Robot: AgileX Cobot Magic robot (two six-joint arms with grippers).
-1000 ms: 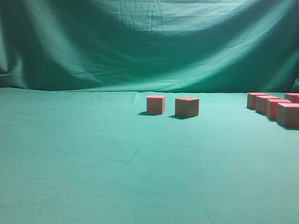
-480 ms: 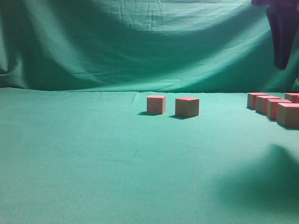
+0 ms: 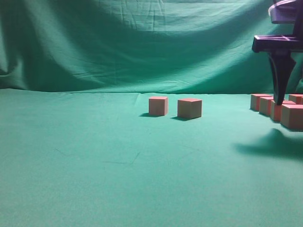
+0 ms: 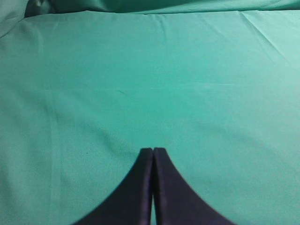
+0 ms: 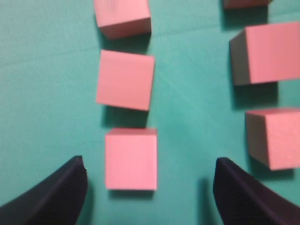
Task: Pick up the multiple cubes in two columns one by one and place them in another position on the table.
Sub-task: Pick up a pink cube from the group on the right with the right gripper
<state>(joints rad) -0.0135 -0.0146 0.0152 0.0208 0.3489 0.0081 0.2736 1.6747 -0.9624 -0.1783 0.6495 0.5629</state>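
Note:
Two reddish-pink cubes [image 3: 158,106] [image 3: 189,108] stand side by side mid-table on the teal table [image 3: 94,165]. Several more cubes [image 3: 292,116] stand in rows at the right edge. In the right wrist view they form two columns, and the nearest cube of the left column [image 5: 131,159] lies between the wide-open fingers of my right gripper [image 5: 150,165], nearer the left finger. One dark finger [image 3: 280,80] reaches down to the cubes' tops. My left gripper [image 4: 153,151] is shut and empty over bare cloth.
A draped, wrinkled green backdrop [image 3: 142,42] closes the far side. The right column's cubes [image 5: 276,138] stand close beside my right finger [image 5: 248,192]. My arm's shadow [image 3: 274,144] falls on the cloth at the right.
My right gripper came in from the top right and lowered onto the cube group at the right edge. Its shadow moved up and right. The two middle cubes have not moved.

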